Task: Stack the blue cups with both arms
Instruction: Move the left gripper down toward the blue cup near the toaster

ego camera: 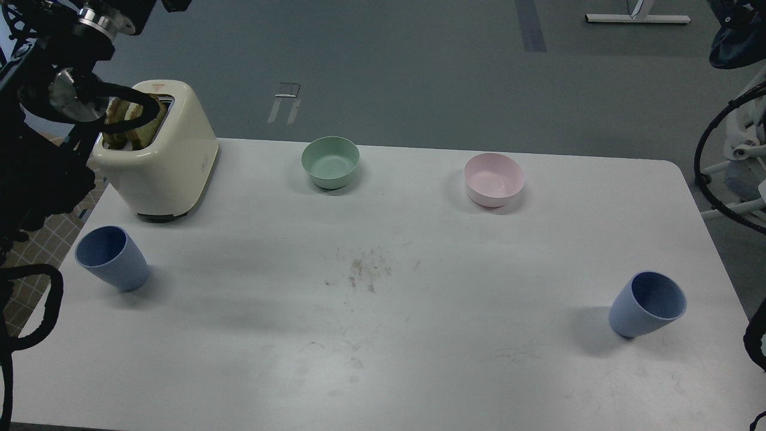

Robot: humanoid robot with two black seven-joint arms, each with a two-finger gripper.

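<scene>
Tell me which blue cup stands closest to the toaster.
The blue cup at the table's left edge, just in front of the cream toaster. The other blue cup stands far across, near the right edge.

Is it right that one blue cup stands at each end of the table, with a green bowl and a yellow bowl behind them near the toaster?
Nearly. The head view shows the left cup and right cup at the ends of the table, and the green bowl by the toaster, but the second bowl is pink, not yellow.

On the white tabletop (383,335): cream toaster (164,161) at ten o'clock, mint-green bowl (330,162) at twelve, pale pink bowl (494,179) at one.
</scene>
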